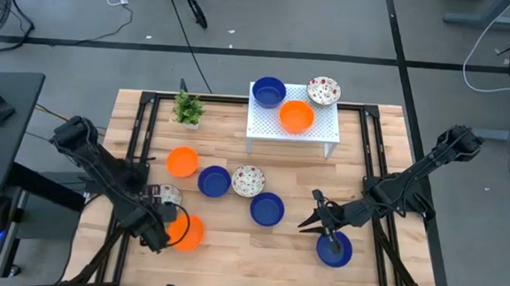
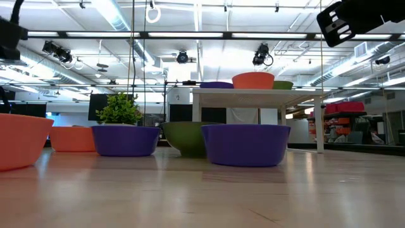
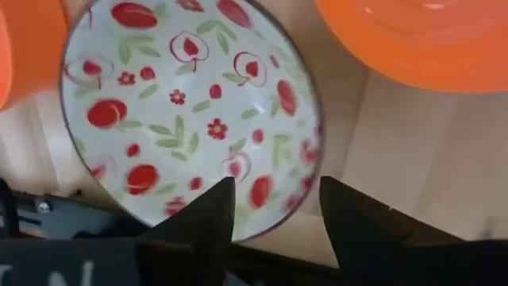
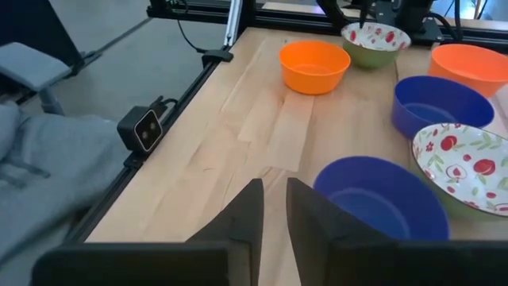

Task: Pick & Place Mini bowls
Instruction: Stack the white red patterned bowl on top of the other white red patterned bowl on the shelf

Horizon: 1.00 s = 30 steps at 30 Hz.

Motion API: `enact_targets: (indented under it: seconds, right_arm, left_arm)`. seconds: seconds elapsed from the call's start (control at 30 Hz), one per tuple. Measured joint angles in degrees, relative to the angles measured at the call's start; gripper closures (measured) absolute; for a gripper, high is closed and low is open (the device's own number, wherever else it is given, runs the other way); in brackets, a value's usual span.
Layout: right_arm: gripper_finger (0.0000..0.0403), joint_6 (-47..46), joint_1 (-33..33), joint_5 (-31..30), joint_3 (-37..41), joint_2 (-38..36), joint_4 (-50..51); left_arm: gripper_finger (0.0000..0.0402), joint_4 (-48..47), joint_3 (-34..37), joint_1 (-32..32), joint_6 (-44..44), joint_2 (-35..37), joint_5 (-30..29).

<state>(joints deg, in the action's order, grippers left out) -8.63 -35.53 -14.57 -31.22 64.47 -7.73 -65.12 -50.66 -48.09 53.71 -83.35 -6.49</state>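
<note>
Left wrist view puts the main risk on the left: the left gripper (image 3: 274, 206) straddles the near rim of a white ceramic mini bowl speckled with red fruit (image 3: 190, 111), which sits on the wooden table (image 3: 405, 159) just beside a glossy orange mini bowl (image 3: 421, 40). If the arm lifts or swings with one finger over the rim, I judge it could drag or tip that bowl into the orange one. Its fingers stand well apart, one above the bowl's inside and one outside, gripping nothing. On the right, the right gripper (image 4: 274, 199) hangs high above a glossy blue round mini bowl (image 4: 381, 202). A sideways move would pass above it. Its fingers show only a narrow gap, with bare wood between them.
</note>
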Motion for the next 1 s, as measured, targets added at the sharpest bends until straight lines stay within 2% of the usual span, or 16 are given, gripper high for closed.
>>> enact_targets:
  seconds: [0.3, 0.4, 0.57, 0.63, 0.73, 0.87, 1.0]
  right_arm:
    - [0.0344, 0.1, 0.0, 0.0, 0.0, 0.0, -0.3]
    - [0.0344, 0.1, 0.0, 0.0, 0.0, 0.0, -0.4]
    - [0.0344, 0.3, 0.0, 0.0, 0.0, 0.0, -0.4]
    - [0.0344, 0.3, 0.0, 0.0, 0.0, 0.0, -0.4]
    - [0.0344, 0.6, 0.1, 0.0, 0.0, 0.0, -0.4]
    - [0.0344, 1.9, 0.1, 0.0, 0.0, 0.0, -1.2]
    - [0.0344, 2.9, 0.7, 0.1, 0.0, 0.0, -3.2]
  left_arm:
    - [0.0271, 9.4, 3.8, 0.0, -2.1, 0.0, -3.0]
    - [0.0302, 9.9, 4.0, 0.1, -2.1, 0.0, -3.7]
    - [0.0378, 9.7, 3.8, 0.2, -3.6, 0.1, -3.4]
    - [0.0386, 8.6, 3.4, 0.5, -3.8, 0.2, -3.6]
    - [0.0388, 3.6, 0.2, 0.9, -4.5, 0.0, -2.8]
    - [0.0391, -7.4, -8.0, 2.2, -6.4, 0.0, -3.9]
    - [0.0391, -14.5, -18.0, 4.2, -8.7, 0.1, -10.0]
